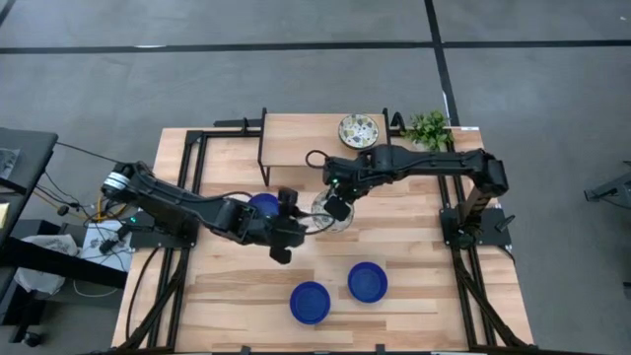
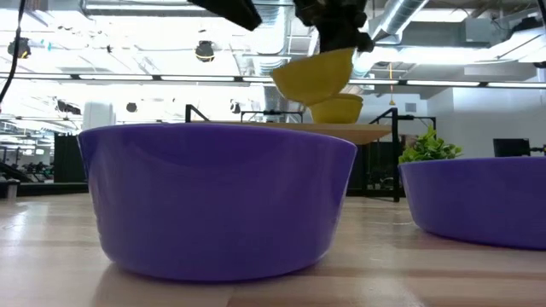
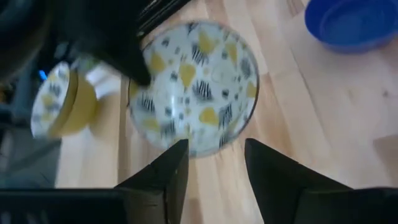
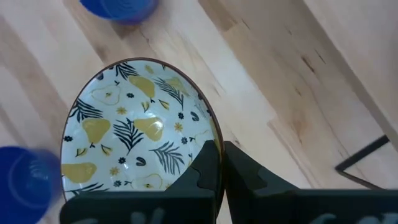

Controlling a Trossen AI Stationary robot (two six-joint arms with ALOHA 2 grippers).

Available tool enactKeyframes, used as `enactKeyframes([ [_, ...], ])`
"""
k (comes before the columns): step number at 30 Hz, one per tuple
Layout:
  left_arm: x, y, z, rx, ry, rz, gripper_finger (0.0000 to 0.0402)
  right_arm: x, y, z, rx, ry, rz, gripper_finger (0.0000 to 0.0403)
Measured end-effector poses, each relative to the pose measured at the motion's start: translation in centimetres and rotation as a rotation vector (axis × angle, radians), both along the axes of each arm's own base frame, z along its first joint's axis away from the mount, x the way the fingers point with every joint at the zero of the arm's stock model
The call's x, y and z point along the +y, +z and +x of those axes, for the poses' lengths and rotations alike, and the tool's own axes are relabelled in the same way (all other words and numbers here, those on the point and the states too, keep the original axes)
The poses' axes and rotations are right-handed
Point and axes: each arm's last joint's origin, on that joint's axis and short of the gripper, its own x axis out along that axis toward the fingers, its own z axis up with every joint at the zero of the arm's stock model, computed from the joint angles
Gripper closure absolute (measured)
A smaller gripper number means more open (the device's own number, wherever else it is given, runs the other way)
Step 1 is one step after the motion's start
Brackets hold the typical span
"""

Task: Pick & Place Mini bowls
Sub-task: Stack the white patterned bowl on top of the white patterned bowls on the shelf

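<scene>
Right tool (image 4: 217,163) pinches the patterned bowl (image 4: 134,140) rim, left tool (image 3: 214,165) open and empty at 9 o'clock; thin rim grip could slip and drop it.

Grey concrete floor (image 1: 296,79), wooden table (image 1: 414,247), potted plant (image 1: 428,128), ceiling ducts (image 2: 409,17), strip lights (image 2: 128,77)

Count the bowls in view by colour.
Blue bowl: 3
Patterned bowl: 2
Total: 5
</scene>
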Motion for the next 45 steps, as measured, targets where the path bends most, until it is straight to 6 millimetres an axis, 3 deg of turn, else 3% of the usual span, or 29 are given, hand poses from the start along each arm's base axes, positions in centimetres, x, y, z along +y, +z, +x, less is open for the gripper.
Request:
enactKeyframes([
  [9, 1.4, 1.0, -4.2, -0.071, 0.169, -0.269, 0.0245, -0.5, 4.9, -0.8, -0.122, 0.038, -0.018, 0.0402],
  [18, 2.8, -2.4, -8.5, -0.080, 0.186, -0.430, 0.0245, -3.4, 8.2, -1.9, -0.192, 0.000, -0.056, 0.0402],
  [30, 3.8, -4.2, -11.3, -0.322, 0.086, -0.567, 0.0245, -9.6, 8.9, -3.7, -0.193, -0.105, -0.060, 0.0403],
  [45, 3.7, -7.1, -11.7, -0.307, 0.014, -0.633, 0.0247, -16.9, 9.1, -7.6, -0.236, -0.217, 0.029, 0.0403],
])
